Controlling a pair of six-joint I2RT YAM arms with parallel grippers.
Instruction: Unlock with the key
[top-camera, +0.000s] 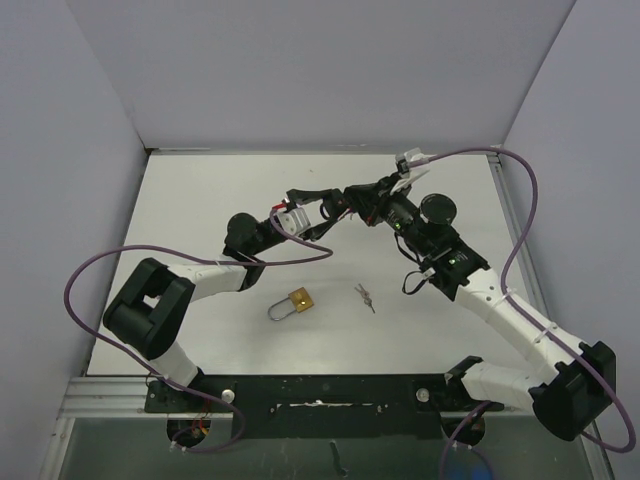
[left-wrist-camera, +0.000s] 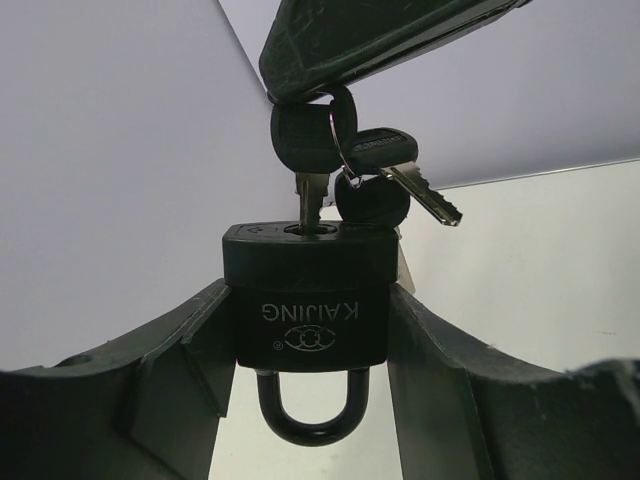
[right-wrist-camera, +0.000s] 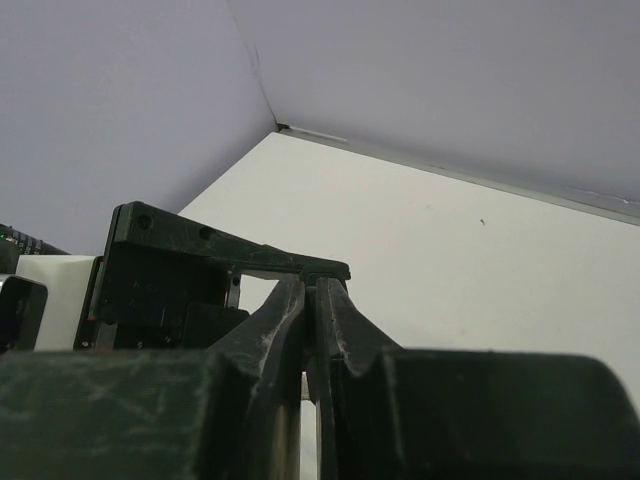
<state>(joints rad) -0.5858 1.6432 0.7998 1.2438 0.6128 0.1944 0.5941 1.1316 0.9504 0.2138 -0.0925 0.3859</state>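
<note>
Left tool (left-wrist-camera: 310, 335) is clamped on the black padlock (left-wrist-camera: 305, 300), shackle hanging down. Right tool (right-wrist-camera: 315, 300), just above it, is pinched shut on the key (left-wrist-camera: 308, 135), blade in the keyhole (left-wrist-camera: 312, 229).

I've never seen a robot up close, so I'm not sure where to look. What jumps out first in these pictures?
The two arms meet in mid-air above the white table: the left gripper clamps a black padlock, while the right gripper holds a key pushed into its keyhole, spare keys dangling from the ring. Down on the table, between the arms, a brass padlock lies with small keys beside it.
</note>
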